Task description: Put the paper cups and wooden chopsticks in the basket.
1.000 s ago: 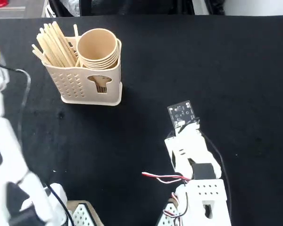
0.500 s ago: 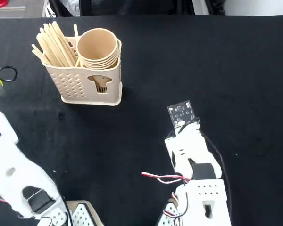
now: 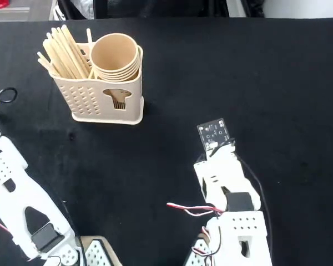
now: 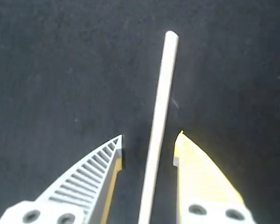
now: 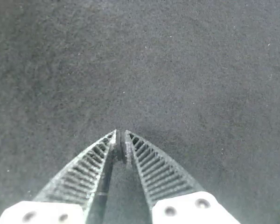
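Observation:
A beige perforated basket [image 3: 102, 100] stands at the back left of the black table. It holds a bundle of wooden chopsticks [image 3: 64, 52] and a stack of paper cups [image 3: 115, 55]. One more wooden chopstick [image 4: 161, 93] lies flat on the black cloth. My left gripper [image 4: 150, 135] is open and straddles it, with a gap on both sides. The left arm [image 3: 16, 205] sits at the table's left edge. The right arm [image 3: 227, 188] is folded near the front centre, and my right gripper [image 5: 120, 133] is shut with nothing in it, just above bare cloth.
A red and white cable [image 3: 191, 209] sticks out of the right arm's base. A looped black wire [image 3: 5, 95] hangs by the left arm's wrist. Black cloth [image 3: 255, 83] covers the table to the right of the basket.
The left arm has swung down and back along the left edge, away from the basket. The right arm, the basket and its contents have not moved.

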Available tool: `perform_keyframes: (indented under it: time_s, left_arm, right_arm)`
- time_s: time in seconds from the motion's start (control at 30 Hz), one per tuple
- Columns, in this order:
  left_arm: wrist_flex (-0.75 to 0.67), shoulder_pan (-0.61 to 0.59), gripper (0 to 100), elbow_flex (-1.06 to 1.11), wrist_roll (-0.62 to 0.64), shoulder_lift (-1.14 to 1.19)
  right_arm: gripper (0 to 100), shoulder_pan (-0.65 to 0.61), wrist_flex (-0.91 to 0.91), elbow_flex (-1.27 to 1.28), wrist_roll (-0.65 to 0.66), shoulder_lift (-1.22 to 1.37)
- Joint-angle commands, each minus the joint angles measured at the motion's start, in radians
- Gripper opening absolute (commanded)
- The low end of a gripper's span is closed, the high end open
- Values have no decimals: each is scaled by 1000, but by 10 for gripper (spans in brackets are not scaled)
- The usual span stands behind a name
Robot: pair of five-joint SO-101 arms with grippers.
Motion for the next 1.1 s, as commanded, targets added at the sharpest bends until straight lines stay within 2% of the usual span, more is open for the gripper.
perform_keyframes:
  time_s: [0.0,0.17,0.27,0.33,0.47,0.67,0.77,0.87,1.07]
  left_arm:
    - [-77,-5,188,93,-8,-31]
    - [-72,-5,180,160,0,-34]
    - [-64,-16,87,217,48,-41]
    - [-2,-7,27,225,58,-44]
    - [140,35,29,214,58,-44]
    - [410,50,29,-41,187,-44]
    - [416,54,29,-84,275,-49]
    - [416,82,29,-38,307,-92]
    - [413,193,29,271,307,-222]
  right_arm:
    - [11,5,-9,-27,9,-13]
    - [11,8,-8,-30,8,-13]
    - [11,6,-8,-30,8,-13]
    - [11,6,-8,-30,8,-13]
    - [11,9,-8,-30,8,-13]
    - [11,8,-8,-30,8,-13]
    - [11,6,-8,-30,8,-13]
    - [11,6,-8,-30,8,-13]
    - [11,6,-17,-28,8,-13]
